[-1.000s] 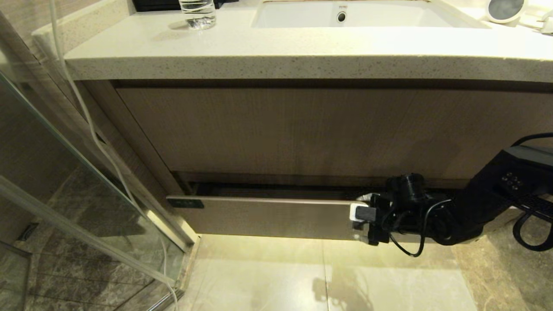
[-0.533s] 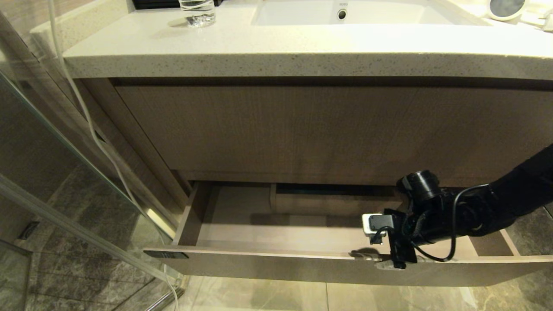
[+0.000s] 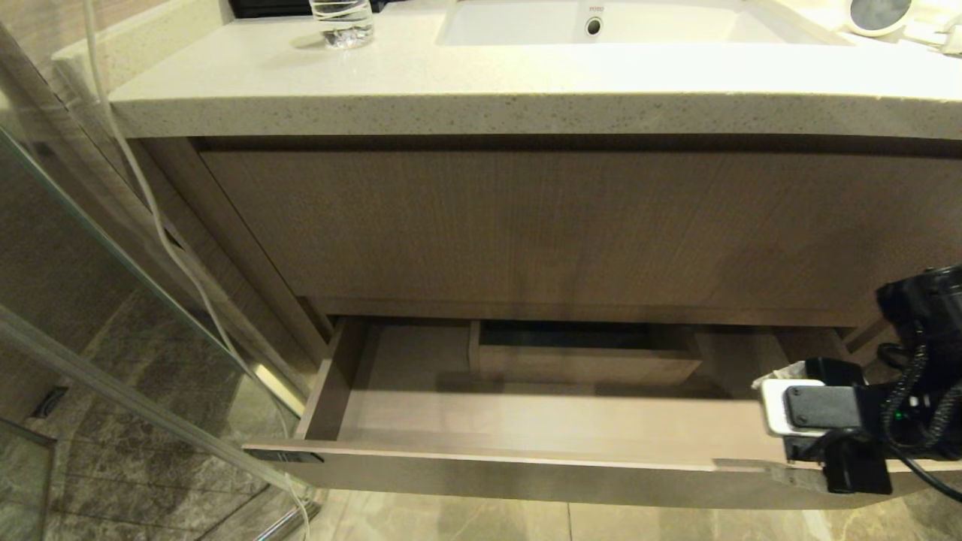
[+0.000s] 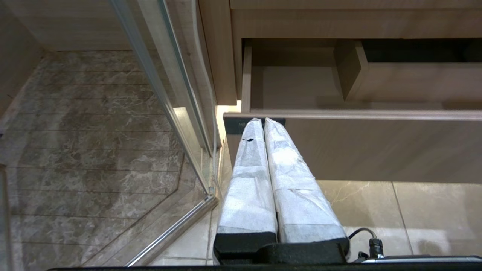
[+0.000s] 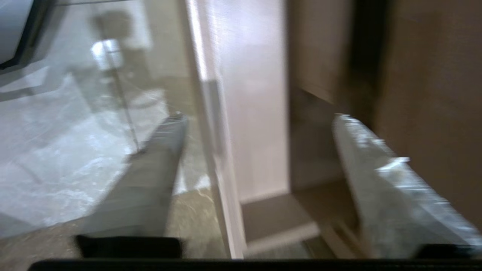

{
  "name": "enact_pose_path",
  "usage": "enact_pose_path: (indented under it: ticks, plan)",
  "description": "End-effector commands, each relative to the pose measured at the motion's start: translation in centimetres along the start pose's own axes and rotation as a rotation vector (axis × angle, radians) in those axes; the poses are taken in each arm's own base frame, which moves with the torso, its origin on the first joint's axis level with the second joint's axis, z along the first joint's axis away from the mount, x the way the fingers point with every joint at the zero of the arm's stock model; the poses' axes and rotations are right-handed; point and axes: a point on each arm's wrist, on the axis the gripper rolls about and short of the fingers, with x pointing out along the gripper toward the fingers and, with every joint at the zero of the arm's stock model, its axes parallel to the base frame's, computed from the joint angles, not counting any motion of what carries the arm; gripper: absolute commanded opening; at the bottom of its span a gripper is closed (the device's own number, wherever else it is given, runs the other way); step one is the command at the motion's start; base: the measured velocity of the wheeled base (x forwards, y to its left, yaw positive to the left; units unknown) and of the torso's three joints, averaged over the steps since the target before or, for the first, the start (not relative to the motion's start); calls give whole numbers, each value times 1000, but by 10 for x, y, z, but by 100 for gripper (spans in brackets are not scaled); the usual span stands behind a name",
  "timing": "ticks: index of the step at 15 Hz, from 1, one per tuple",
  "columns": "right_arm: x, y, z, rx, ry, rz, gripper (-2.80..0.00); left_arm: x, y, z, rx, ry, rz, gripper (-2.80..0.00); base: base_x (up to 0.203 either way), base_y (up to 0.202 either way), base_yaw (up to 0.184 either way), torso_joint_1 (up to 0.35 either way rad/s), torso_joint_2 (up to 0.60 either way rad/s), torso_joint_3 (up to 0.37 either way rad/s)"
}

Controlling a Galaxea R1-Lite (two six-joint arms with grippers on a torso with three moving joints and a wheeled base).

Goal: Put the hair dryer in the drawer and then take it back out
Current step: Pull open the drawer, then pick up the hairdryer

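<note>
The drawer (image 3: 481, 454) stands pulled far out under the vanity, nothing lying in the part that shows, with a boxed cut-out (image 3: 586, 361) at its back. The white hair dryer (image 3: 875, 15) lies on the countertop at the far right, its dark round end facing me. My right gripper (image 3: 782, 421) is open at the right end of the drawer front. In the right wrist view the right gripper (image 5: 260, 116) straddles the drawer's front panel (image 5: 222, 169) without touching it. My left gripper (image 4: 262, 121) is shut and holds nothing, low before the drawer's (image 4: 376, 146) left end.
A taller wood-grain panel (image 3: 571, 225) sits above the drawer, under the stone countertop (image 3: 481, 98) with its sink (image 3: 601, 26). A glass of water (image 3: 344, 22) stands at the counter's back left. A glass shower screen (image 3: 113, 338) and a hanging white cord (image 3: 161, 225) close off the left.
The drawer has come from nearly closed to wide open. My right gripper, earlier on the front panel near its middle-right, has moved to the far right end of it.
</note>
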Motion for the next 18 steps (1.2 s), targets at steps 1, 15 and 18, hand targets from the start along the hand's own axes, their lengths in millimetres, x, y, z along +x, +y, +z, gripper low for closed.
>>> enact_pose_path:
  ticks: [1,15,18]
  plan:
    - [-76,11,5,2,-41,-237,-280,0,0,0,0,0,0,-280,0,0,0,0,0,0]
    - [-266,-109,16,308,116,-1114,-280,0,0,0,0,0,0,-280,0,0,0,0,0,0]
    - [-260,-163,-1,304,190,-1200,-280,0,0,0,0,0,0,-280,0,0,0,0,0,0]
